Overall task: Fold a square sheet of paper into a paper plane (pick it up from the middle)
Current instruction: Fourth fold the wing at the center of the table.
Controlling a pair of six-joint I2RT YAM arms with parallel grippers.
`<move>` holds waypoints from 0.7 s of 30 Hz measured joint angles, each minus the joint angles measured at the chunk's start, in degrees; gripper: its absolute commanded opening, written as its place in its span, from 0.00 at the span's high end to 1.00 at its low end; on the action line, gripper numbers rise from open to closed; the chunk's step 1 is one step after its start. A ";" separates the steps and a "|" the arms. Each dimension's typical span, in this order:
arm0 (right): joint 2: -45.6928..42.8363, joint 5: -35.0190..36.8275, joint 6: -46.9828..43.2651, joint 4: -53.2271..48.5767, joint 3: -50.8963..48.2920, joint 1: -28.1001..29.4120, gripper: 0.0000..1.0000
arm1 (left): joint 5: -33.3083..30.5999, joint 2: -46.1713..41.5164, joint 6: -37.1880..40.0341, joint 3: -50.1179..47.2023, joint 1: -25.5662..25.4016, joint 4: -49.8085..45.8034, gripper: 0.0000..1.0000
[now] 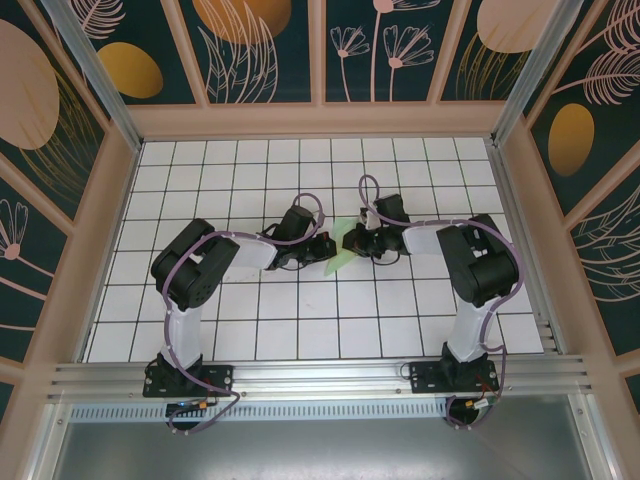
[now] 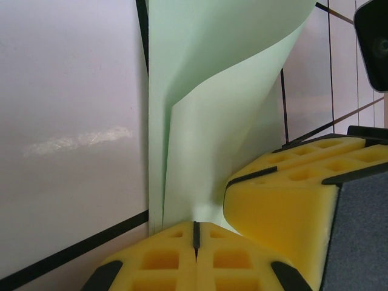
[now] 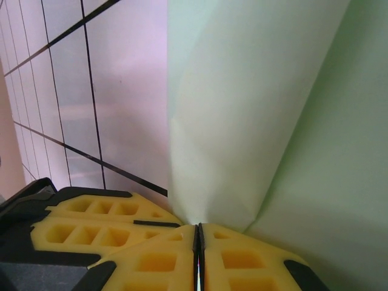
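Two grippers, one sheet of paper. In the left wrist view, the left gripper (image 2: 195, 229) has its two yellow fingers (image 2: 160, 259) pressed together, with only a thin dark seam between them. The pale mint-green sheet of paper (image 2: 206, 121) comes up from right at their tips, so it looks pinched there. It stands up off the white tiled tabletop (image 2: 73, 91), with one layer curling over in front of another.

In the right wrist view, the right gripper (image 3: 197, 233) is likewise closed to a hairline seam between its two fingers (image 3: 242, 260). The same sheet rises from their tips in creased, overlapping panels and fills the upper right of that view.

Each wrist camera also shows the other gripper's yellow fingers just beside its own, low at the paper's base, the two pairs nearly touching.

From the top camera, the two arms reach inward and the grippers meet tip to tip near the middle of the table. The green paper shows between them and just on the near side.
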 measured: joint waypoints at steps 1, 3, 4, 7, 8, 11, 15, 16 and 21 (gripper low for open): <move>0.00 0.00 0.02 0.20 0.00 0.00 0.88 | 0.00 0.00 0.00 0.02 0.00 -0.07 1.00; 0.00 0.04 0.04 0.50 0.00 0.00 0.89 | 0.00 0.00 0.17 0.02 0.00 -0.11 1.00; 0.00 0.13 0.11 0.55 0.00 0.00 0.89 | 0.00 0.00 0.20 0.02 0.00 -0.13 1.00; 0.22 0.74 0.24 0.55 0.00 0.00 0.89 | 0.00 -0.04 0.37 0.07 0.00 -0.20 1.00; 0.39 0.94 0.24 0.52 0.00 0.00 0.89 | -0.02 -0.07 0.39 0.07 0.00 -0.22 1.00; 1.07 1.22 0.24 0.26 0.15 -0.07 0.89 | -0.46 -0.22 0.42 0.07 -0.11 -0.52 0.99; 1.51 1.31 0.24 -0.74 0.92 -0.07 0.90 | -0.98 -0.44 0.42 0.07 -0.15 -1.07 0.97; 1.66 1.31 0.26 -1.05 1.20 -0.07 0.90 | -1.07 -0.52 0.42 0.07 -0.15 -1.25 0.95; 2.03 1.77 0.24 -2.36 2.08 0.09 0.90 | -1.70 -1.90 1.01 -0.24 -0.09 -3.43 0.86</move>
